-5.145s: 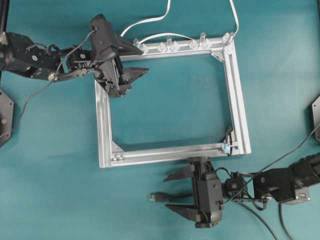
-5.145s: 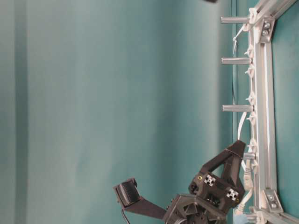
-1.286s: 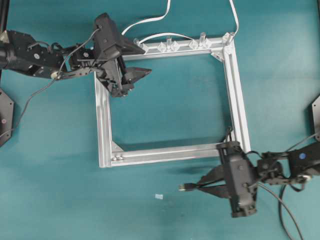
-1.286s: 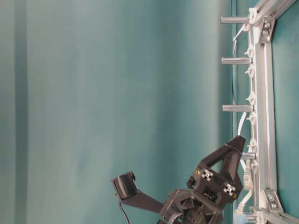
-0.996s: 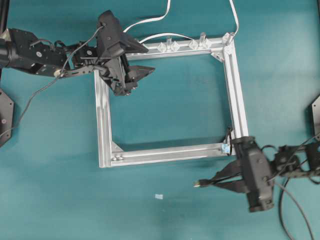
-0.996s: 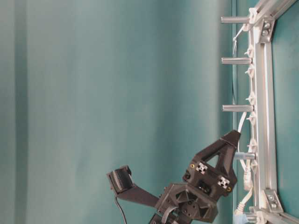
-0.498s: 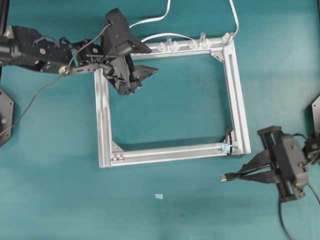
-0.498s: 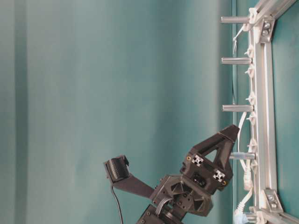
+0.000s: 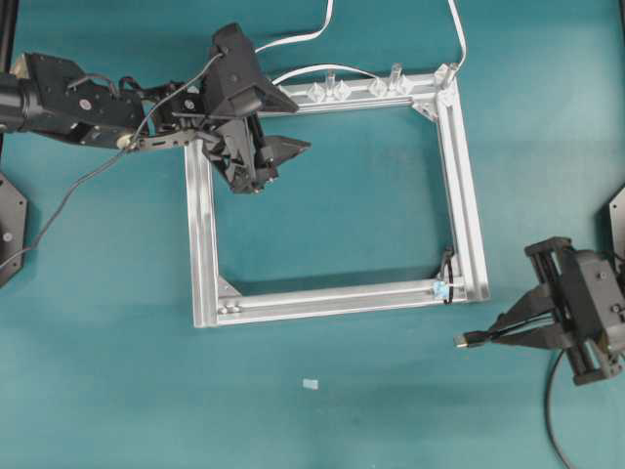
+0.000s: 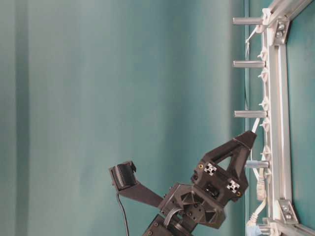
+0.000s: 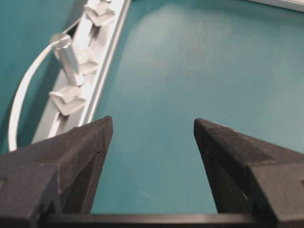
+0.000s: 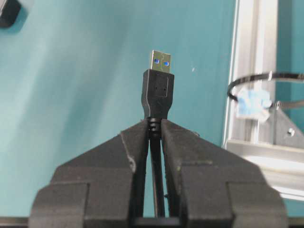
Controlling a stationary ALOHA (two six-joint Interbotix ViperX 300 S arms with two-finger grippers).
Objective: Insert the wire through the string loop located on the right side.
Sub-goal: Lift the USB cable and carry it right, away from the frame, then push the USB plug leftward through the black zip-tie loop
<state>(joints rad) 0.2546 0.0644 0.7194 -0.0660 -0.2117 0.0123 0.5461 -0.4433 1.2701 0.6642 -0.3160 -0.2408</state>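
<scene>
At the lower right of the overhead view, the right gripper (image 9: 500, 330) is clamped on the wire (image 12: 157, 102) just behind its black USB plug, jaws pressed narrow around the strain relief. The silver, blue-cored tip points left in the overhead view and sticks out past the fingertips (image 12: 142, 133) in the right wrist view. The plug hangs over bare teal table (image 9: 371, 410), to the lower right of the aluminium frame (image 9: 464, 186) and apart from it.

The string loop (image 12: 254, 85) sits at the frame's lower right corner, a thin dark ring with a pale-blue bit (image 9: 440, 290) at its base. In the right wrist view it lies right of the plug and clear of it; the plug is not through the loop.

The left gripper (image 9: 278, 132) is at the upper left of the overhead view, above the frame's upper left corner, jaws spread wide and holding nothing. Its wrist view shows teal table between the fingers (image 11: 90, 142), with clear plastic clips (image 11: 66, 99) and a white flat cable (image 11: 21, 102) along the rail at upper left.

A small pale scrap (image 9: 311, 383) lies on the table below the frame.
</scene>
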